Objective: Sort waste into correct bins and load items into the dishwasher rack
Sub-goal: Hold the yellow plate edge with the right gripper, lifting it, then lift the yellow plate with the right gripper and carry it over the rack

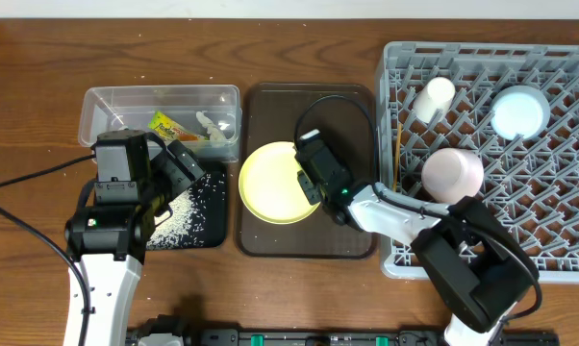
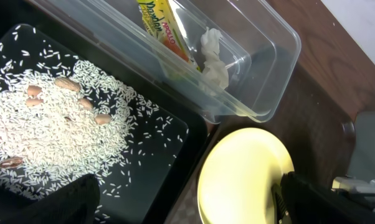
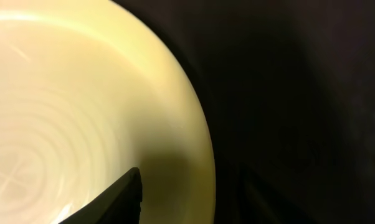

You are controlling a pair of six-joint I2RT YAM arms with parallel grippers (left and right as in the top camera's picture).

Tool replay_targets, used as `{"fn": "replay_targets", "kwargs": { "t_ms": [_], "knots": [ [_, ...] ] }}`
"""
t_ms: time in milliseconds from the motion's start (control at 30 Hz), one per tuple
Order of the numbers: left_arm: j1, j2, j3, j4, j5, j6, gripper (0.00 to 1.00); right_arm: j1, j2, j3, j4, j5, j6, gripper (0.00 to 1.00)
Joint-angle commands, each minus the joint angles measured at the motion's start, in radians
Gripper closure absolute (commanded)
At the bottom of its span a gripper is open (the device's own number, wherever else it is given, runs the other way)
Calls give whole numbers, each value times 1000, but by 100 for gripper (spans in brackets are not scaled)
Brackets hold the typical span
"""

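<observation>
The yellow plate point(image 1: 270, 183) lies on the left part of the dark brown serving tray point(image 1: 309, 240). My right gripper point(image 1: 314, 181) is part open at its right rim; in the right wrist view one finger lies over the plate point(image 3: 81, 93) and the other is hidden. My left gripper point(image 1: 182, 168) is open and empty above the black tray point(image 1: 215, 229), which holds the rice crumbs point(image 2: 56, 124). The clear tub point(image 1: 160, 91) holds the wrapper point(image 2: 162, 25) and tissue point(image 2: 215, 62). The rack point(image 1: 568, 240) holds the white cup point(image 1: 434, 96), blue bowl point(image 1: 518, 111), pink bowl point(image 1: 453, 173) and chopsticks point(image 1: 398, 154).
A few brown nuts point(image 2: 69, 84) lie among the rice. The right arm's cable point(image 1: 342, 101) loops over the serving tray's far end. The clear tub and black tray point(image 2: 156, 155) sit one behind the other left of the serving tray.
</observation>
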State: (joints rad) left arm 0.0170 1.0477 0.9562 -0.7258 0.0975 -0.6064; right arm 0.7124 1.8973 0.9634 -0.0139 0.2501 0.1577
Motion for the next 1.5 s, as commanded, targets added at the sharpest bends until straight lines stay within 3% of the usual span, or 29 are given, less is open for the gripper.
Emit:
{"fn": "replay_targets", "kwargs": {
  "t_ms": [0,267,433,767,1133,1467],
  "knots": [
    [4,3,14,0,-9,-1,5,-4,56,-13,-20,-16,14,53],
    [4,3,14,0,-9,-1,5,-4,55,-13,-23,-24,14,66],
    [4,3,14,0,-9,-1,4,-4,48,-13,-26,-23,14,81],
    [4,3,14,0,-9,-1,5,-4,-68,-13,-81,-23,14,99],
    [4,3,14,0,-9,-1,5,-4,-391,-13,-306,99,12,99],
    [4,3,14,0,-9,-1,5,-5,-715,-13,-502,470,1,99]
  ]
}}
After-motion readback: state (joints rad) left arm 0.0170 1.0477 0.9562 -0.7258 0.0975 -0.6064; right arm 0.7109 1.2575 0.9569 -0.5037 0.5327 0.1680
